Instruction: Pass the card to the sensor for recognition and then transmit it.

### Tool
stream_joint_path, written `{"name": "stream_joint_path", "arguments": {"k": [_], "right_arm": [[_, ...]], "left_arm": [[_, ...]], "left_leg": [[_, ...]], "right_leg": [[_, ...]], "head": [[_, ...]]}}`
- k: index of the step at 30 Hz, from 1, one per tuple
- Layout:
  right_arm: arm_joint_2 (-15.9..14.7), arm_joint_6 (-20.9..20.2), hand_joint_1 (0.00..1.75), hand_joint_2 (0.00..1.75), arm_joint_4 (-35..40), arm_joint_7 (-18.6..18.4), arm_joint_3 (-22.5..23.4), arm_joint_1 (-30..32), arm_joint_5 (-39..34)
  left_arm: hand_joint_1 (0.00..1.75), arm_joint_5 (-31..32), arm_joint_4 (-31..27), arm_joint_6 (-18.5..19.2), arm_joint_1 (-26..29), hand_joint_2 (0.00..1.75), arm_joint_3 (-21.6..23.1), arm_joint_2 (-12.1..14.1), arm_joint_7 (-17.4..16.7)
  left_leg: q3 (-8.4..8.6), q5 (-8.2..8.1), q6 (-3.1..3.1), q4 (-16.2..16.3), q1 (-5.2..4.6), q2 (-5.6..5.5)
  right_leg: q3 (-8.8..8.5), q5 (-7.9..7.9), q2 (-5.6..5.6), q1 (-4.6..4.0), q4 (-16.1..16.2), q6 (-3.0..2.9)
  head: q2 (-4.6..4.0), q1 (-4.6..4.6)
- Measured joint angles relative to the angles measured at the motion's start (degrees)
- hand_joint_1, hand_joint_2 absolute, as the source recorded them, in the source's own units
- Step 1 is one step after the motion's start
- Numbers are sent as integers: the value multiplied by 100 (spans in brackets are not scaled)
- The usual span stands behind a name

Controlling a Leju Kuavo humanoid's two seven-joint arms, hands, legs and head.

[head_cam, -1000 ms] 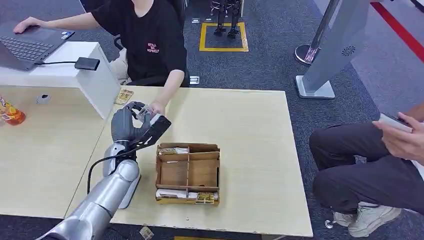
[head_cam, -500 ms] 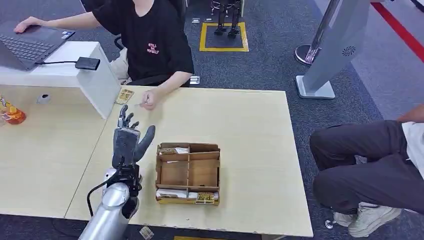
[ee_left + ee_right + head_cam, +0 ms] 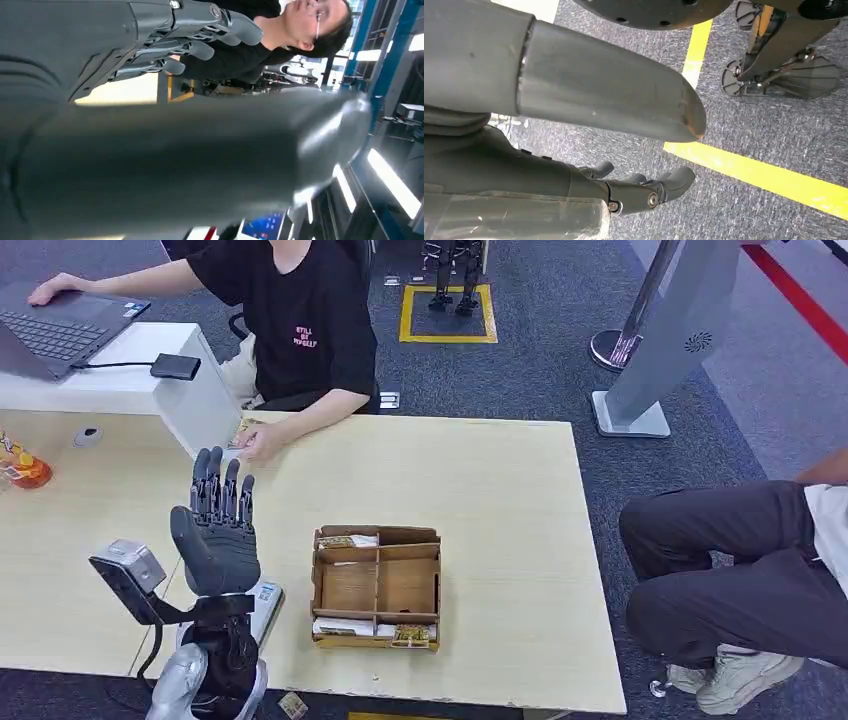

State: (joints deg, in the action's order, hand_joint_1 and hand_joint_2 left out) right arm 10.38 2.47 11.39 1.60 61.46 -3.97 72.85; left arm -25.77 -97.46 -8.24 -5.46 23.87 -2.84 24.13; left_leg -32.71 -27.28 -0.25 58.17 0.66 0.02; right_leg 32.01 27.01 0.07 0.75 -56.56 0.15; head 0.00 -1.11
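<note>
1. Head view, largest first: pale table [image 3: 480, 490], with a person seated at its far edge and a divided cardboard box [image 3: 376, 586] near its front edge.
2. In the box: patterned cards lying in the far-left compartment [image 3: 345, 541] and along the near row [image 3: 372, 631]; the two large middle compartments look bare.
3. Left hand [image 3: 218, 530] raised upright over the table's near-left part, left of the box, fingers spread and pointing up, palm holding nothing; the same seen from the left wrist view [image 3: 165, 45].
4. Right hand [image 3: 624, 190] hanging over the carpet, fingers loosely bent and apart, nothing in them.
5. Card [image 3: 242, 427] lying flat at the table's far edge beside a white riser [image 3: 190, 390], touched by the person's hand [image 3: 262, 440], well apart from the robot.
6. Judged progress: handover apparently complete. Left to do: probably only lowering the arm, or fetching another card from the box.
</note>
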Motion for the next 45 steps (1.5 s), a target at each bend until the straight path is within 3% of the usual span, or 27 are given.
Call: {"name": "stream_joint_path", "arguments": {"k": [8,9,10,11,12,13,15,16,17,18,19,22,23,28,30,35,39,45], "right_arm": [[2,31,0,0,0,7,57,3,-85],[2,20,0,0,0,31,109,5,-136],[2,15,0,0,0,39,161,11,-179],[2,13,0,0,0,39,201,12,-236],[2,-2,0,0,0,42,275,14,-293],[4,-11,0,0,0,44,306,15,-312],[4,-44,0,0,0,44,339,15,-343],[4,-57,0,0,0,44,352,15,-343],[4,-72,0,0,0,44,367,15,-345],[4,-79,0,0,0,44,376,15,-347],[4,-85,0,0,0,44,389,14,-345],[4,-103,0,0,2,44,407,13,-343],[4,-109,0,0,2,44,409,13,-341],[4,-136,0,0,2,44,415,11,-310],[4,-146,0,0,2,44,415,11,-299],[2,-188,0,0,2,42,417,7,-275],[2,-221,0,0,2,39,417,5,-229],[-2,-277,0,0,2,-2,415,1,-179]], "left_arm": [[0,-65,-235,151,299,0,98,74,-70],[0,156,-299,462,510,175,236,241,-92],[0,822,-336,396,738,175,352,413,61],[0,1778,-358,39,920,175,474,551,183],[7,3280,-384,-580,1036,175,622,740,214],[23,3816,-384,-818,1059,175,678,811,155],[35,4710,-384,-1074,1073,175,802,971,92],[38,4910,-384,-1122,1077,175,846,1028,81],[75,5129,-384,-1178,1084,175,896,1101,46],[91,5281,-384,-1213,1083,175,940,1163,41],[91,5419,-384,-1235,1080,175,982,1224,39],[68,5725,-384,-1252,1053,175,1115,1409,-17],[77,5808,-384,-1261,1035,175,1158,1456,-39],[73,6387,-384,-1270,893,175,1364,1752,-204],[59,6470,-384,-1270,853,175,1425,1832,-219],[47,7063,-376,-1087,667,175,1619,2085,-476],[61,7558,-299,-756,381,175,1865,2362,-741],[68,7855,-116,-239,-34,175,2264,2623,-879]], "left_leg": [[0,0,0,0,0,0],[2,-2,-3,-1,0,0],[3,-2,-3,-1,1,2],[1,-2,-3,-1,2,0],[1,-2,-3,-1,1,0],[1,-2,-3,-1,2,0],[1,-2,-3,-1,1,0],[2,-2,-3,-1,1,0],[2,-2,-3,-1,1,1],[2,-2,-3,-1,1,1],[3,-2,-3,-1,1,1],[3,-1,-3,-1,1,1],[3,-1,-3,-1,1,0],[3,-1,-3,-1,1,0],[3,-1,-3,-1,1,1],[3,-1,-3,-1,1,0],[3,-1,-3,-1,1,0],[4,0,-4,-1,2,0]], "right_leg": [[0,1,-1,0,1,1],[0,1,1,0,1,1],[1,1,2,-1,0,0],[1,4,0,-1,0,0],[1,5,0,-1,0,0],[0,5,-1,-1,0,0],[0,5,0,-1,0,-1],[0,4,0,-1,0,-1],[0,4,0,-1,0,-1],[0,4,0,-1,0,-1],[0,4,0,-1,0,-1],[0,4,0,-1,0,-1],[0,4,0,-1,0,-1],[0,4,0,-1,0,-1],[0,4,0,-1,0,-1],[0,4,-1,-1,0,-1],[-1,3,0,-1,0,-2],[-1,2,0,-1,-1,-3]], "head": [[0,2],[0,2],[0,0],[0,2],[0,0],[0,4],[0,2],[0,0],[0,2],[0,2],[0,2],[0,2],[0,0],[0,0],[0,2],[0,2],[0,0],[0,2]]}}
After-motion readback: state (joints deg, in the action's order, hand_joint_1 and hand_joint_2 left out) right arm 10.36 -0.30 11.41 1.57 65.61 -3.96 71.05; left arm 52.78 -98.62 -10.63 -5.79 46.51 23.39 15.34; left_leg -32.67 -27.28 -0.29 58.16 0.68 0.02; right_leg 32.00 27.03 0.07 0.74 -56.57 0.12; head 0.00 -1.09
